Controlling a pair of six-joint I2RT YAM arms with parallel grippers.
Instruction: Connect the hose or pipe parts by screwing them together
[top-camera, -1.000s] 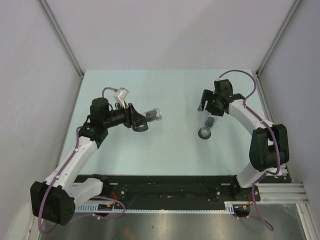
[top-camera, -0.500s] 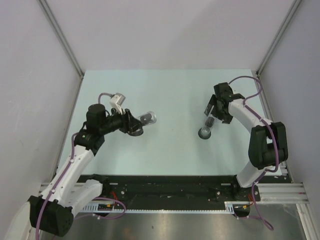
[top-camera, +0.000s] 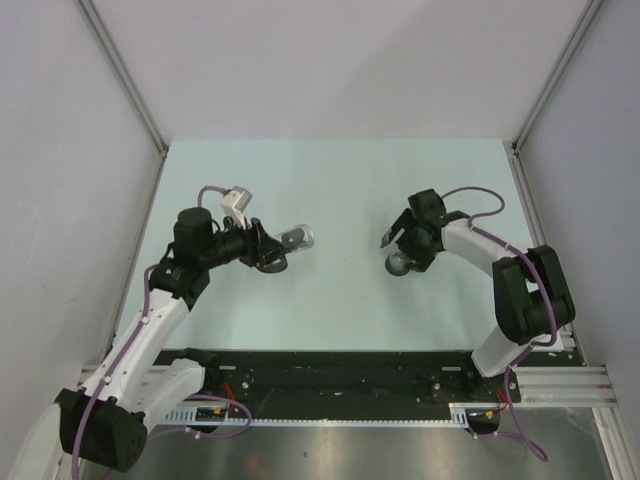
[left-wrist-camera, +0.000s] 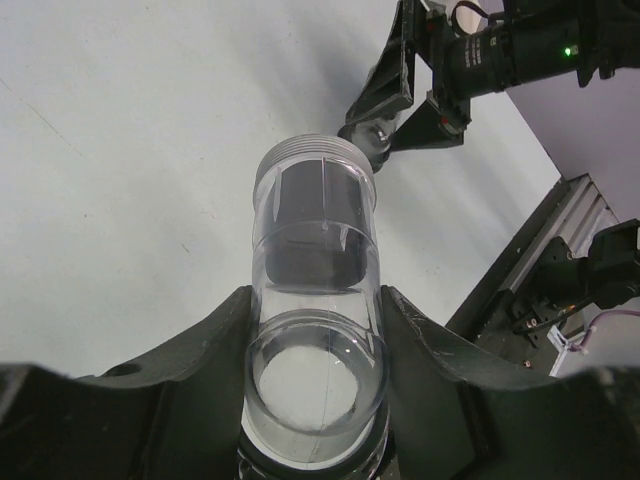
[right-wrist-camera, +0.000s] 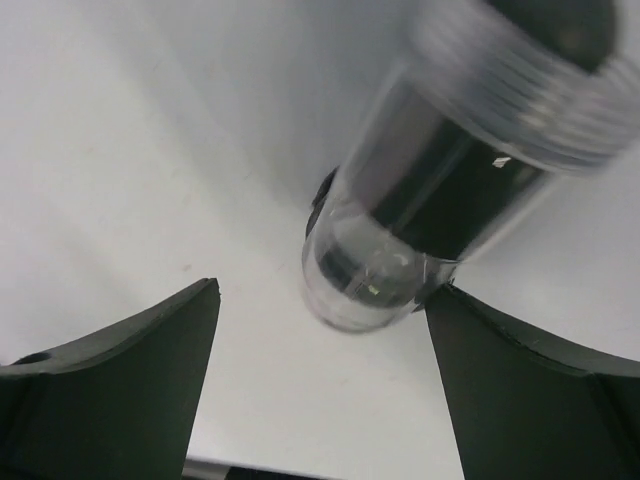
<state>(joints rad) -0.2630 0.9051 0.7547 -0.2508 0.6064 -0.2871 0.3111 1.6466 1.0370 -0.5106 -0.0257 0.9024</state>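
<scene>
**L side.** L gripper (left-wrist-camera: 317, 297) had its fingers part closed on the held fitting (left-wrist-camera: 316, 260), a clear tube w/ dark insert. The threaded end pointed away from the wrist, toward the R arm. Part appeared carried clear of the table (top-camera: 340, 180), left of centre. Over the last sec the L arm drew back slightly toward its own side, then held. Grip unchanged.

**R side.** R gripper (right-wrist-camera: 320, 292) spread its fingers wider in the same sec and came down to straddle the second fitting (right-wrist-camera: 450, 190). Fingers stood wide apart, nothing gripped. This fitting, same build, sat on the table right of centre. It was off-centre in the gap: close against or touching one finger, well off the other. Wrist view was blurred, so contact not confirmed.

**Assessment.** R pick-up was at approach stage, not yet closed. The off-centre position may shove the part when the fingers close. The 2 parts were well apart, and no threading had begun.
</scene>
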